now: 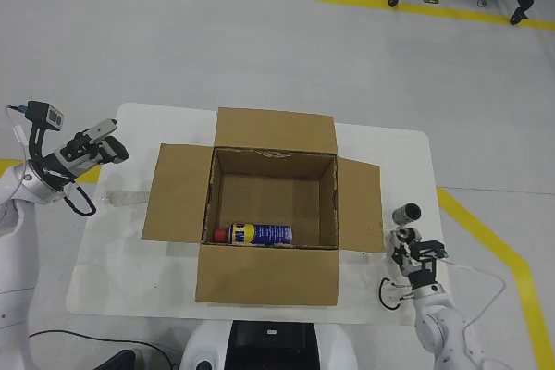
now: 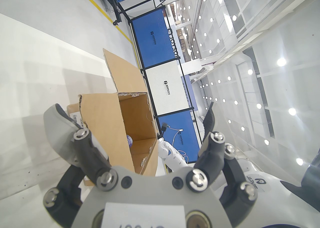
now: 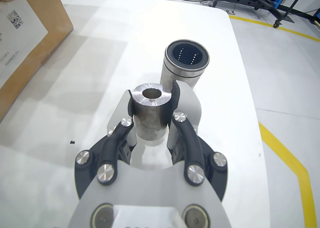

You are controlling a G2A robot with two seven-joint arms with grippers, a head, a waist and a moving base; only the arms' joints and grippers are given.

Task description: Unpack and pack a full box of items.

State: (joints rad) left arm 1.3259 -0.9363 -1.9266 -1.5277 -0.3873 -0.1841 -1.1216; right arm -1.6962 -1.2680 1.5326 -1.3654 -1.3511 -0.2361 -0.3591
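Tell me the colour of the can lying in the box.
The can is blue and yellow, red-capped; best in top view.

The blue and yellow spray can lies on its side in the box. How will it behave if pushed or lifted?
The spray can lies on its side against the near wall of the box, so a push would probably roll it. Its round, smooth-looking body may slip in a loose grip. It looks rigid, likely not floppy.

Left hand point(image 1: 111, 148) at left edge of bench point(image 1: 111, 268), fingers spread wide. Right hand point(image 3: 151, 100) low over bench's right side, fingers clamped on steel cylinder point(image 3: 150, 111).
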